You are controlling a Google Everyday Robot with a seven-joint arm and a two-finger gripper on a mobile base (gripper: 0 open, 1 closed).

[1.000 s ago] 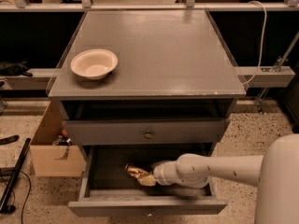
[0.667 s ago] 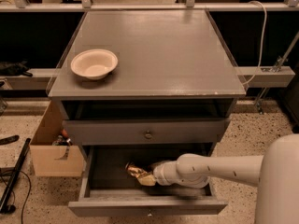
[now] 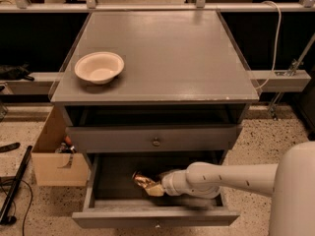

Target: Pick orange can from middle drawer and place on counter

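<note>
The orange can (image 3: 140, 180), shiny golden-brown, lies in the pulled-out middle drawer (image 3: 103, 181) on its dark floor, left of centre. My gripper (image 3: 153, 188) reaches into the drawer from the right on a white arm, and its pale tip is against the can's right end. The counter (image 3: 167, 53) is the wide grey top of the cabinet, above the drawer.
A cream bowl (image 3: 99, 67) sits on the counter's left front. The drawer above (image 3: 156, 142) is shut, with an open slot over it. A cardboard box (image 3: 54, 156) stands on the floor to the left. A rail and cable are at the right.
</note>
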